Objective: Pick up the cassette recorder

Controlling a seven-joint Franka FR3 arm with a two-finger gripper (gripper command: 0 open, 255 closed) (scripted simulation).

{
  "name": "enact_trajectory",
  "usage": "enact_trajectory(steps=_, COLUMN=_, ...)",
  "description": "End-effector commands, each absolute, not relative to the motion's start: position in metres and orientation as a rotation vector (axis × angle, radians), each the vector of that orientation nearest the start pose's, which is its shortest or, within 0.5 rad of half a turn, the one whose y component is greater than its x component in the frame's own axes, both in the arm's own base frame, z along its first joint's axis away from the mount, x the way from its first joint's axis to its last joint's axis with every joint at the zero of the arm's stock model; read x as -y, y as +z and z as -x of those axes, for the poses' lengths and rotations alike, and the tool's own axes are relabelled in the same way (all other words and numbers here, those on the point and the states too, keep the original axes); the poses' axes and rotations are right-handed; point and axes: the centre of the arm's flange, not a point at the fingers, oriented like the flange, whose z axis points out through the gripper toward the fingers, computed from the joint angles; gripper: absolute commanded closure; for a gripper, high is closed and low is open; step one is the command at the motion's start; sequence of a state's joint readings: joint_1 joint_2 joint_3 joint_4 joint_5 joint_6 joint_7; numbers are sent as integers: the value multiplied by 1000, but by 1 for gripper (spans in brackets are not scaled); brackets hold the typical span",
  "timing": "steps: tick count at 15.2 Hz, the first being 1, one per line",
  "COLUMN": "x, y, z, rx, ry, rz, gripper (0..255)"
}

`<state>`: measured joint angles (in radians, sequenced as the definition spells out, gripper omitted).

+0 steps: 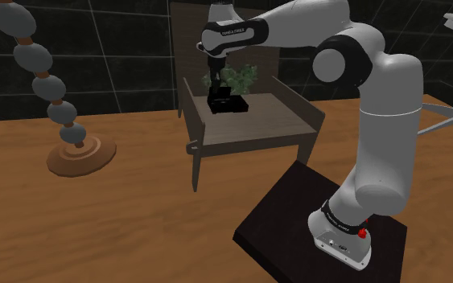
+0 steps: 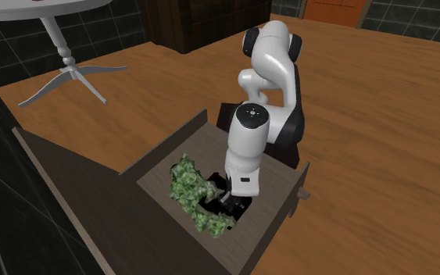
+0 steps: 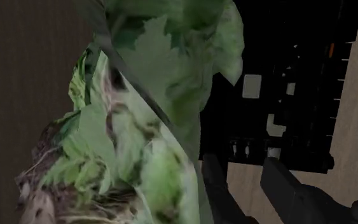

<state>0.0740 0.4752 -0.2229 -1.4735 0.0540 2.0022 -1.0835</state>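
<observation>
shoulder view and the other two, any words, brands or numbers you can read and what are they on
Nothing can be read for certain.
White lettering on the black forearm band, shoulder view: too small to read.
White lettering on the dark base band, shoulder view: too blurred to read.
Cassette recorder, wrist view: pale squares and an orange mark, no legible letters.

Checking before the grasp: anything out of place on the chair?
Yes: a leafy green bunch lies on the chair seat, right beside the black cassette recorder, crowding the open gripper.
</observation>
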Motion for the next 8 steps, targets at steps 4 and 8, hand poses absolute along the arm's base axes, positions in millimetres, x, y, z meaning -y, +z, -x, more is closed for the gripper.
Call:
enact_trajectory(steps=4, x=75, y=412, z=-693, rx=1456, ry=-29, rz=2868, gripper=255)
enact_trajectory(steps=8, x=76, y=411, z=-694, rx=1455, ry=-29, rz=2869, gripper=255)
